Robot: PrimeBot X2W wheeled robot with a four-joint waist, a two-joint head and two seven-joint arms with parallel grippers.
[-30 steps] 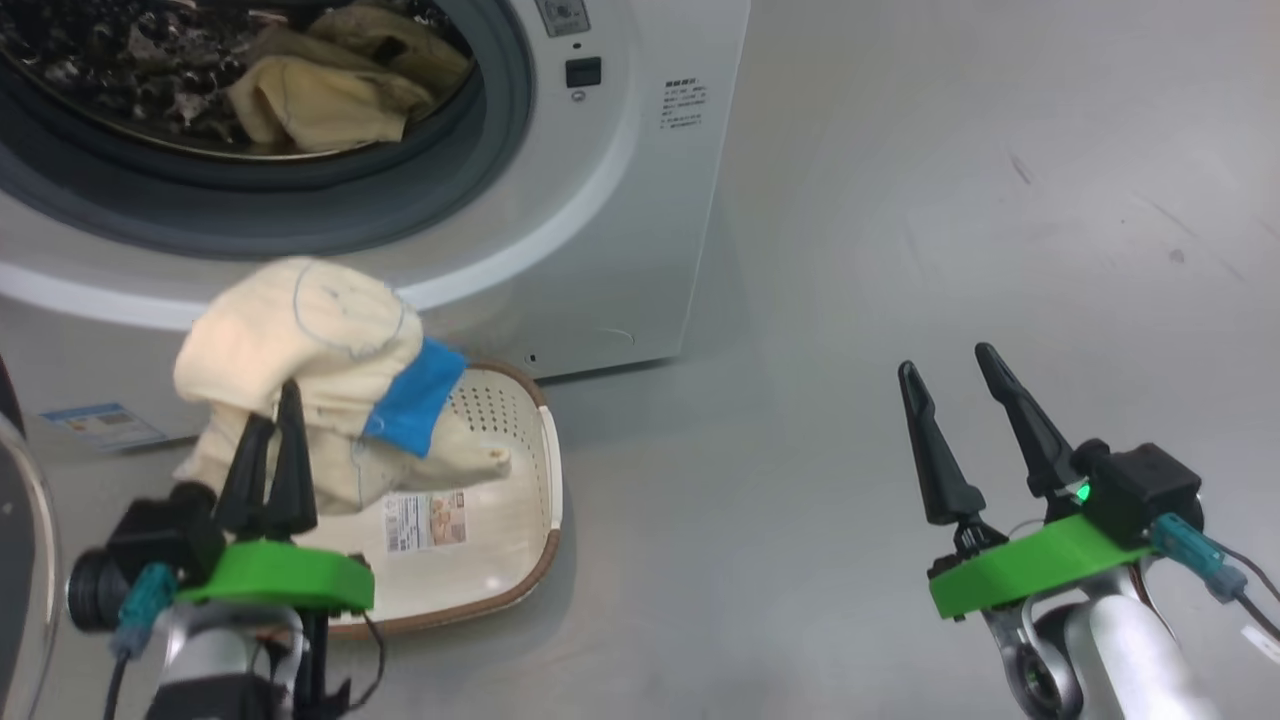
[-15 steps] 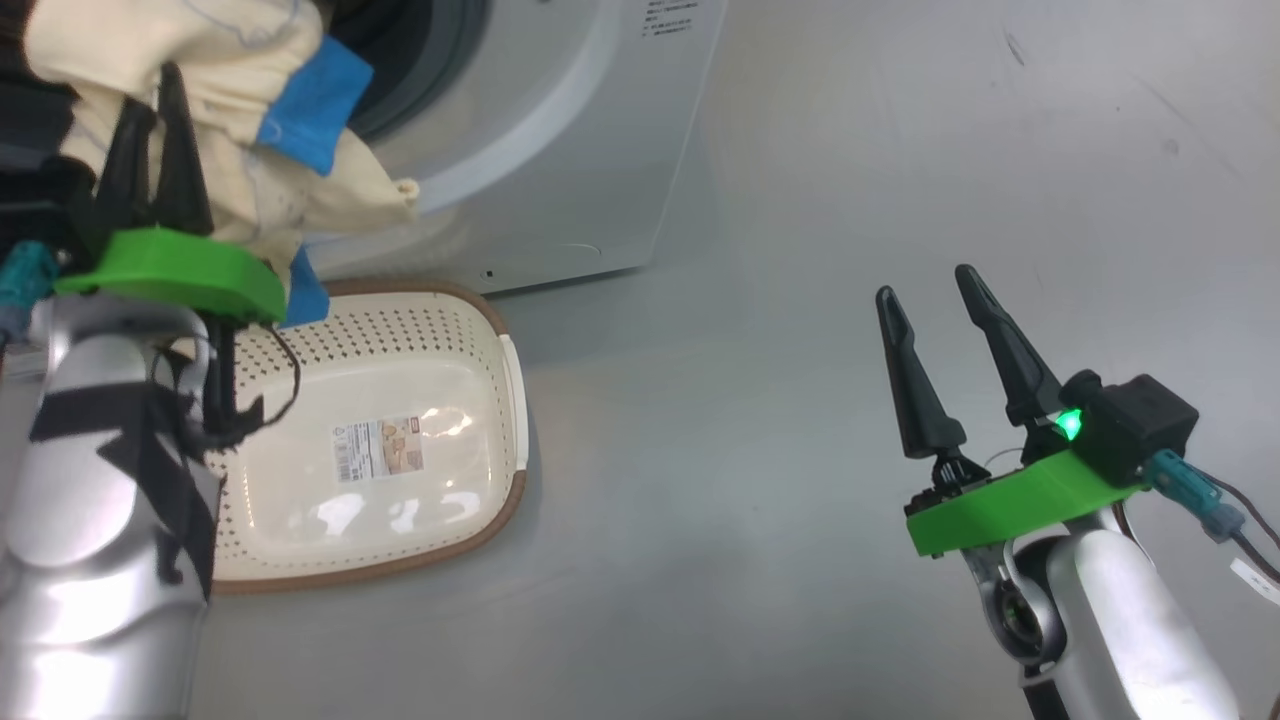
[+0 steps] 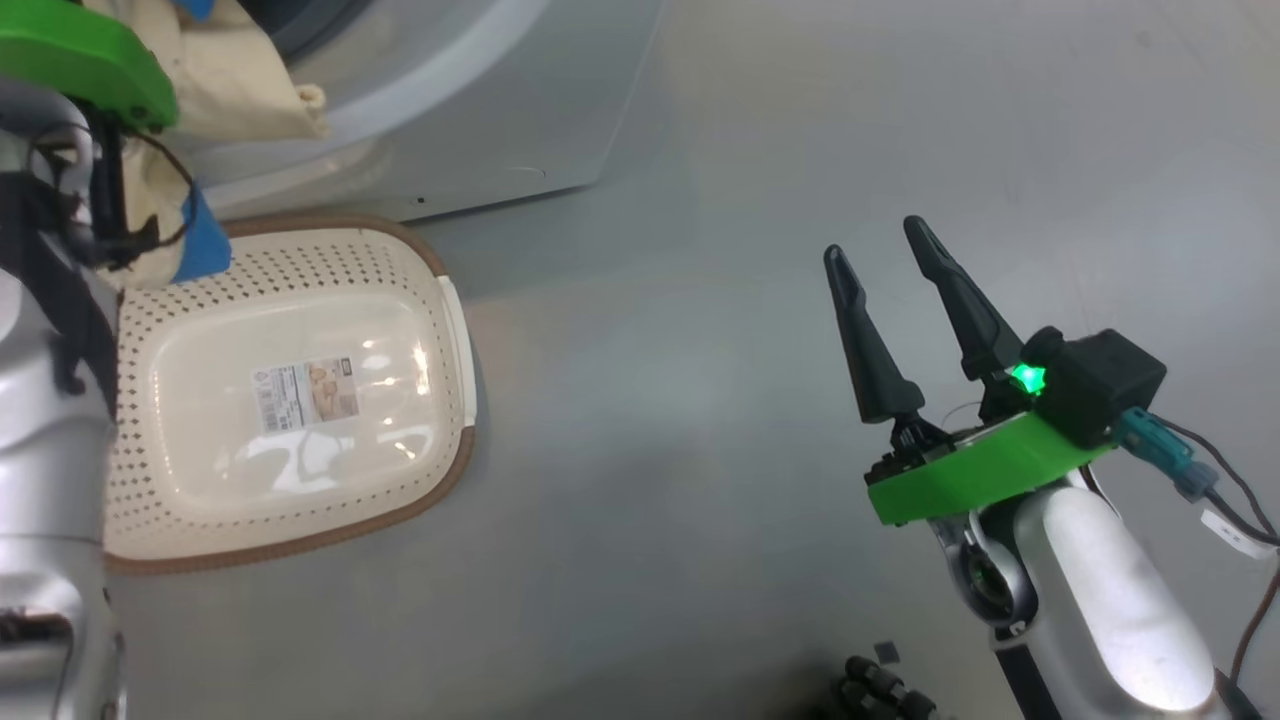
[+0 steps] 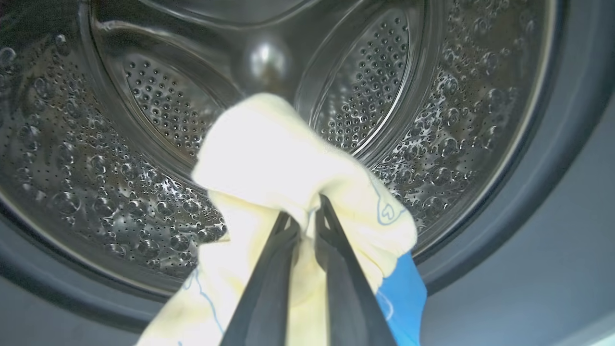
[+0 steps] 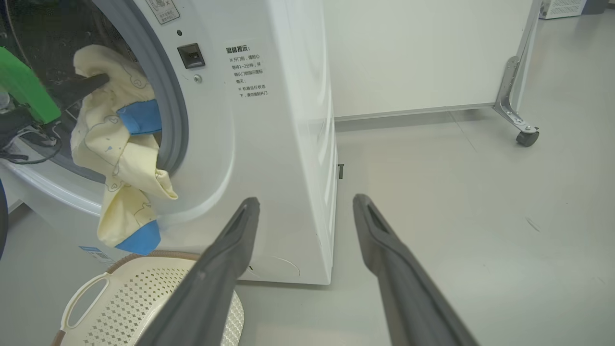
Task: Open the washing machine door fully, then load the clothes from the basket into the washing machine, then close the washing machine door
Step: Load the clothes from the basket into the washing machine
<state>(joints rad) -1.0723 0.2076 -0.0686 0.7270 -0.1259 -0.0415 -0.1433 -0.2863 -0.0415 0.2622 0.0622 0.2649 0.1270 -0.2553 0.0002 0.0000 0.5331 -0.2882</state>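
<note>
Left gripper (image 4: 305, 211) has hauled the cream garment (image 4: 269, 149) across since a second ago: back then it hung just over the basket (image 3: 150, 480), now it's at the mouth of the washing machine (image 5: 269, 144), and the head camera has swung too, so don't read the whole shift as things moving. Its jaws are pinched narrow on a bunch of the cloth, pointing into the dimpled steel drum (image 4: 360, 86). From the right wrist view the garment isn't fully in: it drapes out over the grey gasket (image 5: 169, 96) and down the white front, with its blue-trimmed end dangling just above the basket's brown rim. You can make out faint blue line drawings on it, including a little heart outline near the jaws. The basket sits on the floor (image 3: 700, 500) right against the machine's front, with nothing in it but the sticker (image 3: 305, 395) on its bottom, print too small to read. On the machine's front panel there's a notice (image 5: 246, 72) in Chinese headed 温馨提示, the smaller lines under it too fine for me. A blue label (image 5: 93, 251) low on the front is unreadable as well. Right gripper (image 3: 875, 240) hovers over bare floor well to the right of the basket, jaws spread wide, holding nothing.
</note>
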